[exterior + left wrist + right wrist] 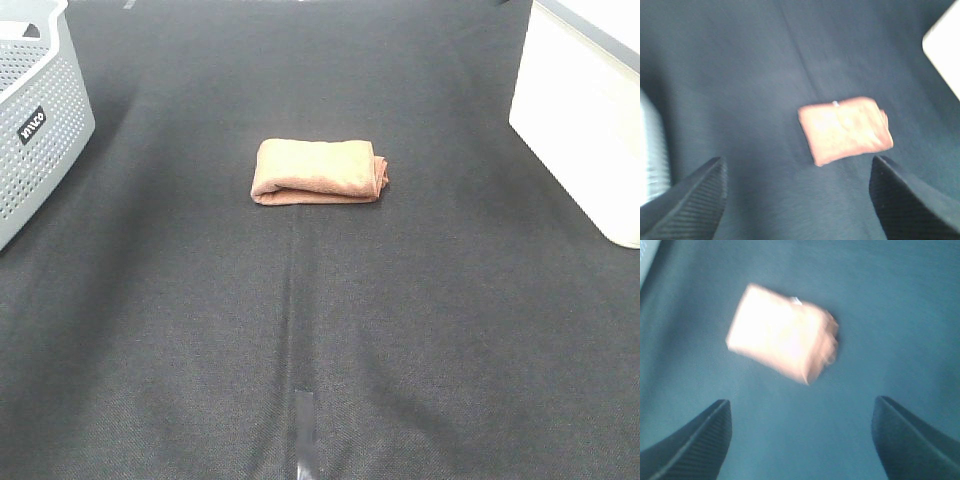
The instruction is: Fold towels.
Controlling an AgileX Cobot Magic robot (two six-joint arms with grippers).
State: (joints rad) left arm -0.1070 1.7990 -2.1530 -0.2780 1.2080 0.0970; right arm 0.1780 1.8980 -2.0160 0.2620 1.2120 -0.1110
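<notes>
Covering the whole workspace, black cloth table (200,330) is the biggest thing in view. White bin (585,120) sits at the far right edge, grey perforated basket (35,110) at the far left. Towel (318,172) lies folded into a compact rectangle near table centre, well apart from both containers, layered edges bunched at its right end. Left gripper (797,200) hangs above the table with jaws spread wide, nothing between them, towel beyond the tips. Right gripper (800,440) likewise: jaws spread, empty, towel ahead. Both wrist views blurred.
</notes>
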